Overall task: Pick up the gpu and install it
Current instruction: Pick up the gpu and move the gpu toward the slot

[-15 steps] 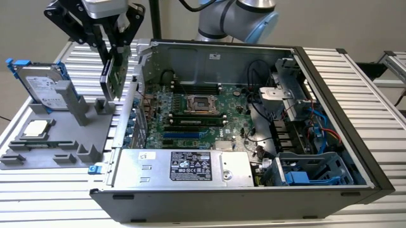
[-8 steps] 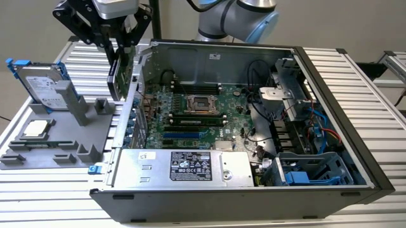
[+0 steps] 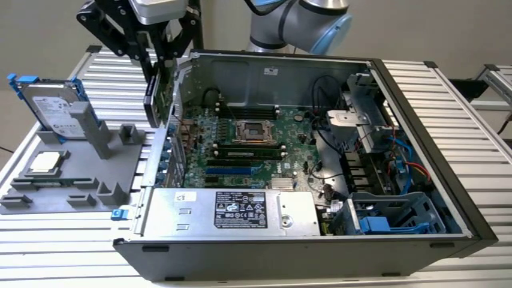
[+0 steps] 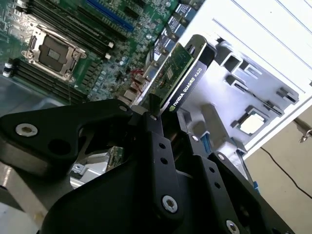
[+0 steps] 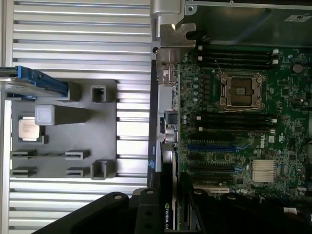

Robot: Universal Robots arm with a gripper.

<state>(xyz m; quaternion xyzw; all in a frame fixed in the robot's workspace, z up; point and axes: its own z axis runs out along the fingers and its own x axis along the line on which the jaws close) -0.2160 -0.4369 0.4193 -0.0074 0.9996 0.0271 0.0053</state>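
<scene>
Bright, diffuse illumination with soft shadows. Beyond the gripper, the slatted table washes out to white; a highlight edges the held gpu. The gripper's black body reads dark; the case interior beside it is softly shaded.

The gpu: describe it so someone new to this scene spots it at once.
Find the open computer case on the slatted table. Near its wall on the exterior view's left, the black gripper is shut on the gpu. It is a thin green, black-faced card held in the air, unlike the big motherboard fixed inside.
</scene>
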